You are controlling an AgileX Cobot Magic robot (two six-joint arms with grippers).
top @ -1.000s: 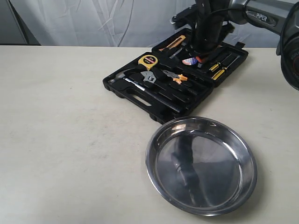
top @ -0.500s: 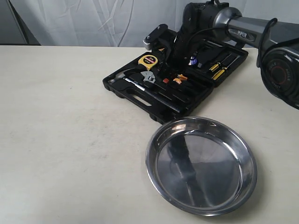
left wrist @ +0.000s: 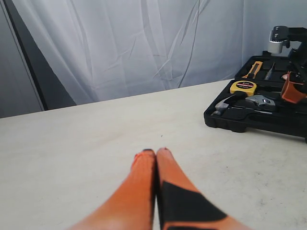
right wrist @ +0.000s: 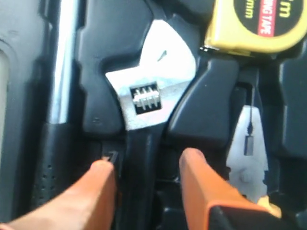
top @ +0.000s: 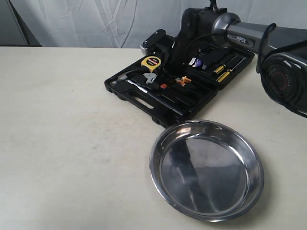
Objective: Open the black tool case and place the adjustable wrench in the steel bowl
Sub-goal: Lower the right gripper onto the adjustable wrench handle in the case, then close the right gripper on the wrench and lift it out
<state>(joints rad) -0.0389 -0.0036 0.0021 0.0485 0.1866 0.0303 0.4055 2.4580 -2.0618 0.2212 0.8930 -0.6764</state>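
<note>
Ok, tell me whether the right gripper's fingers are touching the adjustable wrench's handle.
Cannot tell. Right wrist view: the fingers straddle the adjustable wrench; one shows a dark gap, the other borders the handle's edge, depth unclear.

**Tight quarters inside the black tool case (top: 165, 110)**
Moulded walls hem the adjustable wrench (right wrist: 148, 96). The right gripper (right wrist: 146, 165) straddles its handle with fingers spread, hammer shaft (right wrist: 60, 72) close on one side, pliers (right wrist: 247, 153) on the other, tape measure (right wrist: 249, 24) by the head. The steel bowl (top: 152, 163) beside the case lies open from above.
</note>
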